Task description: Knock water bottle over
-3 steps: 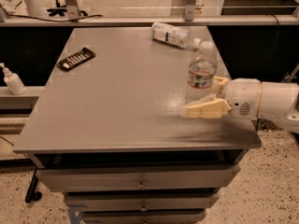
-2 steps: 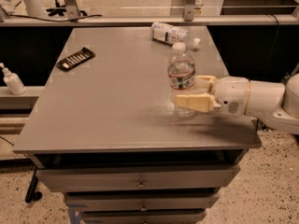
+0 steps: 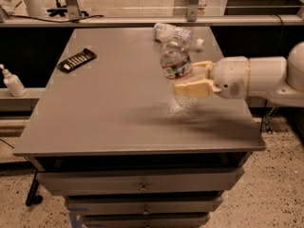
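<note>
1. The water bottle is held up over the far right part of the gray table. It is just in front of a white-wrapped bottle that is lying on its side.
2. The gripper is reaching in from the right side, low over the table. Its two tan fingers are closed on the water bottle.
3. The water bottle is held right at the fingertips, with one finger behind it and one in front. Both fingers are touching it.
4. I think the arm is coming in sideways, at the bottle's middle, because a grip there is good for lifting a tall thing.
5. The water bottle is not lying down, so the job is not done. I cannot tell if it is leaning.
6. The black remote and the little pump bottle are sitting well away on the left, out of the way. The white-wrapped bottle is close and could get bumped too.
</note>
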Available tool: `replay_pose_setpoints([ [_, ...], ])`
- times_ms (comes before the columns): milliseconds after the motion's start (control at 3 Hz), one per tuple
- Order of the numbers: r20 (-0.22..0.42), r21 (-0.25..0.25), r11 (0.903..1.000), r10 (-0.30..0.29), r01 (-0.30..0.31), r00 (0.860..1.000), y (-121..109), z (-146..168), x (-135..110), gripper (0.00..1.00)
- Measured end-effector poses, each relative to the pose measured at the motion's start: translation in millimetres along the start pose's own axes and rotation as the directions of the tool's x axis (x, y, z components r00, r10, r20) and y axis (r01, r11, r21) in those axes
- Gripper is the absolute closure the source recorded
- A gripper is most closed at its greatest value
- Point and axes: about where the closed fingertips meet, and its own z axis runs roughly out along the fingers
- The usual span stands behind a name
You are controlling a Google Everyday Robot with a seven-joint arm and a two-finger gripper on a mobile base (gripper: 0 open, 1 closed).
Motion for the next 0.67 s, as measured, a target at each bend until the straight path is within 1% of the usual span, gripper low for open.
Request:
replay_pose_setpoints([
  [333, -0.177, -0.114, 0.9865, -0.137, 0.118, 0.975, 2, 14, -22, 1.0],
  [667, -0.334, -0.289, 0.9326, -0.31, 0.217, 0.89, 23, 47, -27, 1.0],
])
